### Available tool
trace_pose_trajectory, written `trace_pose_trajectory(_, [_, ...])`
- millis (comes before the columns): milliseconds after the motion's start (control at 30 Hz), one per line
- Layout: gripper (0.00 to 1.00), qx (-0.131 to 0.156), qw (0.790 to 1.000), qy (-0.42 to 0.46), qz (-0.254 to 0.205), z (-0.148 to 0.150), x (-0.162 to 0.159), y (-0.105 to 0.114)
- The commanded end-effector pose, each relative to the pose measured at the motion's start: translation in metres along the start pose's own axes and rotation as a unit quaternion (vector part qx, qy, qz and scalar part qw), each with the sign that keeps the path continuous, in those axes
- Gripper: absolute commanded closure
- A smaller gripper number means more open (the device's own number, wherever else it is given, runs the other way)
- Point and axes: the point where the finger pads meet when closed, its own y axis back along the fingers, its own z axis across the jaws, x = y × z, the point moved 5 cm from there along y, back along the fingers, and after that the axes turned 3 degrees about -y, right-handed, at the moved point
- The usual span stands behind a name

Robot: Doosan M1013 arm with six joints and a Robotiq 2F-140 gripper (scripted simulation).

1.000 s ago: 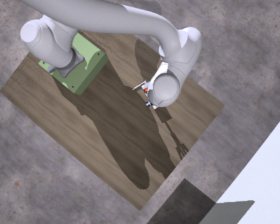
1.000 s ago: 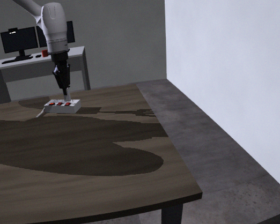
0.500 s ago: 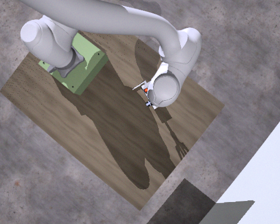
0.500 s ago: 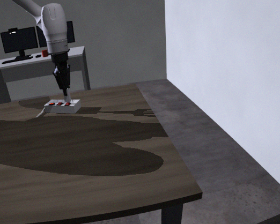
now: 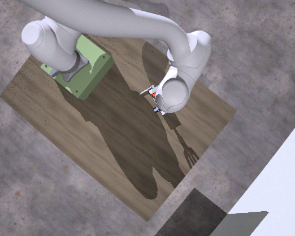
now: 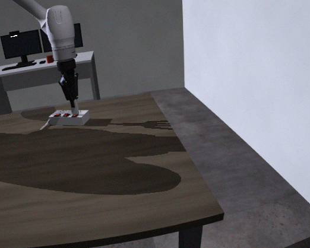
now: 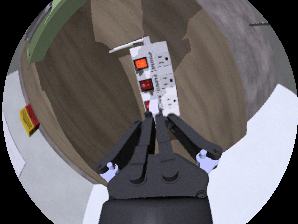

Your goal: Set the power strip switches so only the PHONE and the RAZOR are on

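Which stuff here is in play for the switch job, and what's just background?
In play:
- power strip, flat on the table
- its red switches
- gripper, shut, tips down on the strip

Background:
- desk with monitors
- red cup
- green base block

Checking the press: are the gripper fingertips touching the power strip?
Touching. In the exterior view the shut gripper comes straight down and its tips meet the top of the power strip at the switch row, no gap visible. The wrist view agrees.
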Motion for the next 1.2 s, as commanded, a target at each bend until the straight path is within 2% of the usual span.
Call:
trace_pose_trajectory(0, [1.0,0.0,1.0,0.0,0.002,-0.001,0.001,-0.005])
trace_pose_trajectory(667, [1.0,0.0,1.0,0.0,0.002,-0.001,0.001,-0.003])
trace_pose_trajectory(900, [1.0,0.0,1.0,0.0,0.002,-0.001,0.001,0.006])
trace_pose_trajectory(1167, [1.0,0.0,1.0,0.0,0.002,-0.001,0.001,0.031])
